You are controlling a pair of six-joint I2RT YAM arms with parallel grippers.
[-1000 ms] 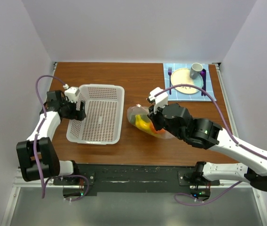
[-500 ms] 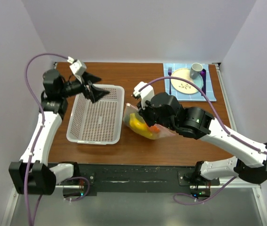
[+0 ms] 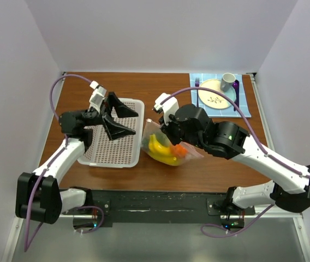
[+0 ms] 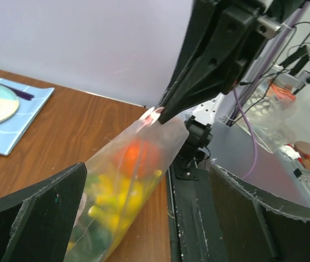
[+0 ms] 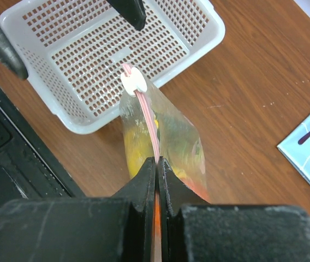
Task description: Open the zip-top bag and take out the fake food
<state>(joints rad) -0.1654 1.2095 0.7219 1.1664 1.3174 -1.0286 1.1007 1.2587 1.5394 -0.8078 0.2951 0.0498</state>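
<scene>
One zip-top bag — lengthwise toward basket

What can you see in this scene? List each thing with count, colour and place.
table: one, brown, beneath all
zip-top bag: one, clear with pink zip strip, mid-table
fake food: several, yellow, orange, green, inside the bag
basket: one, white, left of the bag
placemat: one, light blue, far right corner
plate: one, pale yellow, on the placemat
cup: one, grey, beside the plate
cutlery: two, purple, either side of the plate
left gripper: one, black, open, over the basket
right gripper: one, black, shut on the bag's zip strip
</scene>
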